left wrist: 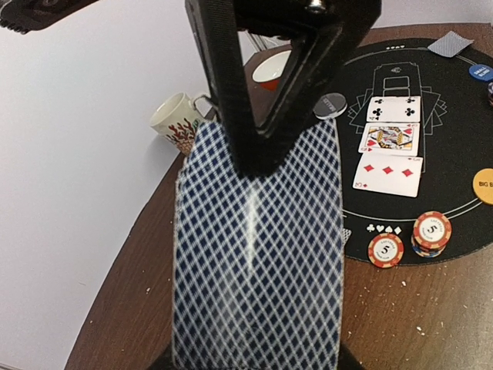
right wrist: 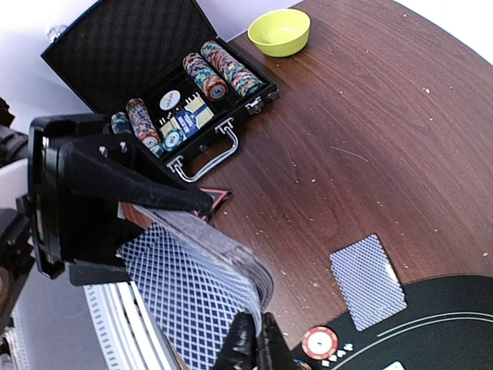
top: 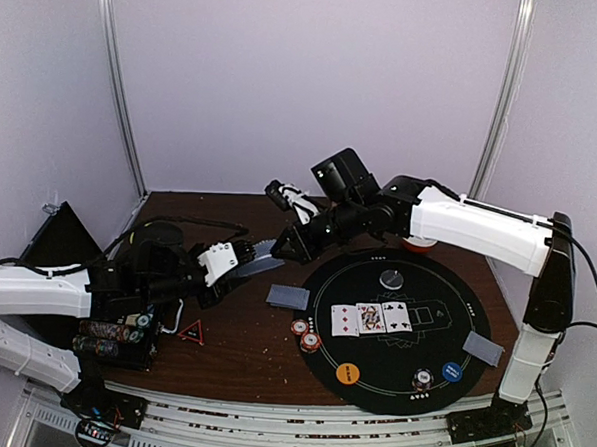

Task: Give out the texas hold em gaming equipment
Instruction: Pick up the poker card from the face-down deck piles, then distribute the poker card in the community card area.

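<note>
My left gripper [top: 238, 260] is shut on a deck of grey-blue-backed cards [top: 263, 258], held above the table left of the mat. The deck fills the lower middle of the left wrist view [left wrist: 258, 254]. My right gripper [top: 283, 247] is shut on the edge of the deck's top card [right wrist: 196, 297], its fingertips [right wrist: 266, 343] pinched together. Three face-up cards [top: 371, 317] lie on the round black mat [top: 445, 291]. Face-down cards lie at the mat's left [top: 288, 297] and right [top: 483, 347]. Red-and-white chips [top: 306, 334] sit at the mat's left edge. A clear-grey button [top: 390, 278], an orange button [top: 348, 373] and a blue button [top: 452, 372] lie on the mat.
An open black case [right wrist: 177, 100] with rows of chips stands at the near left, a red triangle [top: 191, 331] beside it. A white patterned mug [left wrist: 179, 119] and a red bowl [top: 418, 245] stand at the back. A green bowl [right wrist: 279, 31] sits beyond the case.
</note>
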You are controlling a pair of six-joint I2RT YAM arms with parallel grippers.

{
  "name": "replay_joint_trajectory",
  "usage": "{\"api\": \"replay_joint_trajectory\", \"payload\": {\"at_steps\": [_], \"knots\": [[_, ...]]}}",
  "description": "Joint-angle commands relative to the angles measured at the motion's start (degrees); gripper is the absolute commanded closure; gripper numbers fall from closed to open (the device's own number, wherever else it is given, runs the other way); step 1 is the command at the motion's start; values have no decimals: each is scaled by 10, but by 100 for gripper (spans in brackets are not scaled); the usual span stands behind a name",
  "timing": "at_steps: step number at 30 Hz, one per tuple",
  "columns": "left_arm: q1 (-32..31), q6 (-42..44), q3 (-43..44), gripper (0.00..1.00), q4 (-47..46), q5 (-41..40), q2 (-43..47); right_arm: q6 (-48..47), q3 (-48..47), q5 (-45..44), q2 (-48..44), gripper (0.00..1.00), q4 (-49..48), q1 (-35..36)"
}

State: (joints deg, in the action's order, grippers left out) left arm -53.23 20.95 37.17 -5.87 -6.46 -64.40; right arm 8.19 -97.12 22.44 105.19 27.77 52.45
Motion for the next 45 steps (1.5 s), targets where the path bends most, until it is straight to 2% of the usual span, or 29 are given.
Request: {"api": "replay_joint_trajectory", "payload": {"at_steps": [1, 8, 12, 15, 18, 22, 25, 29, 33, 45], "knots": [[1, 1, 2, 60, -41, 3, 3, -6, -9, -47, -36, 100, 51, 0], [1, 1, 3, 60, -40, 5, 2, 10, -4, -76, -79, 100, 82, -13], [1, 1, 3, 60, -40, 5, 5, 89, 46, -114, -162, 100, 60, -58], [1, -1, 4, 60, -39, 8, 6, 221, 173, -147, -269, 100, -50, -126], [1, 0, 4, 59, -39, 9, 9, 342, 361, -242, -385, 100, -131, -184], [0, -1, 3, 59, -41, 9, 12, 495, 562, -382, -518, 100, -194, -204], [1, -2, 4, 59, -39, 13, 10, 591, 660, -435, -569, 100, -203, -205], [0, -2, 4, 59, -39, 12, 9, 680, 746, -442, -569, 100, -225, -205], [1, -2, 3, 60, -39, 9, 8, 700, 800, -428, -536, 100, -286, -205], [0, -1, 3, 60, -39, 6, 6, 781, 838, -390, -403, 100, -409, -199]]}}
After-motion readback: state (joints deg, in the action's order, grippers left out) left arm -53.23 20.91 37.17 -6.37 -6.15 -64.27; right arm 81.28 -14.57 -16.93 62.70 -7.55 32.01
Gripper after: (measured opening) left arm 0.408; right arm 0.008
